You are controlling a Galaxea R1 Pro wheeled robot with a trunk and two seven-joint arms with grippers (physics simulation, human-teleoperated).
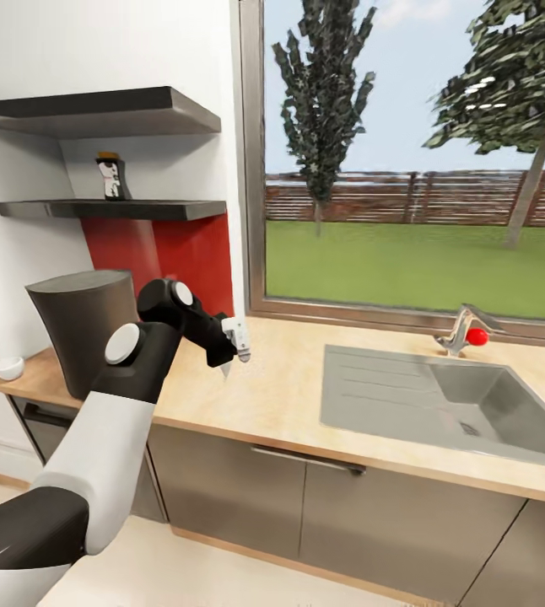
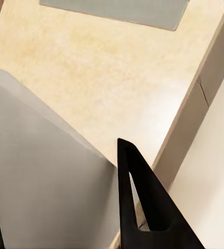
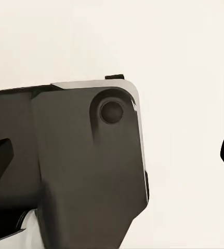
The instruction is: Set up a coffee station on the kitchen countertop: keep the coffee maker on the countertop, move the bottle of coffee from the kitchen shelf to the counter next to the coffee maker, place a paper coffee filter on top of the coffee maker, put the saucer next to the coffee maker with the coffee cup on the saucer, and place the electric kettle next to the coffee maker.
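My left gripper (image 1: 235,347) hovers over the beige countertop (image 1: 289,396), just right of the coffee maker (image 1: 83,330), a tall dark-grey rounded body with a flat top. It is shut on the white paper coffee filter (image 1: 240,336). In the left wrist view the filter (image 2: 44,171) is a pale sheet between the black fingers (image 2: 143,207). The bottle of coffee (image 1: 114,176) stands on the lower black kitchen shelf (image 1: 137,208). A small white coffee cup (image 1: 8,367) sits at the counter's left end, beside the coffee maker. My right gripper (image 3: 112,155) is open, facing a dark part of the robot.
A steel sink (image 1: 450,405) with a faucet (image 1: 466,330) is set into the counter on the right, under a large window (image 1: 416,160). A second black shelf (image 1: 95,110) hangs above the first. Grey cabinet fronts (image 1: 306,506) run below the counter.
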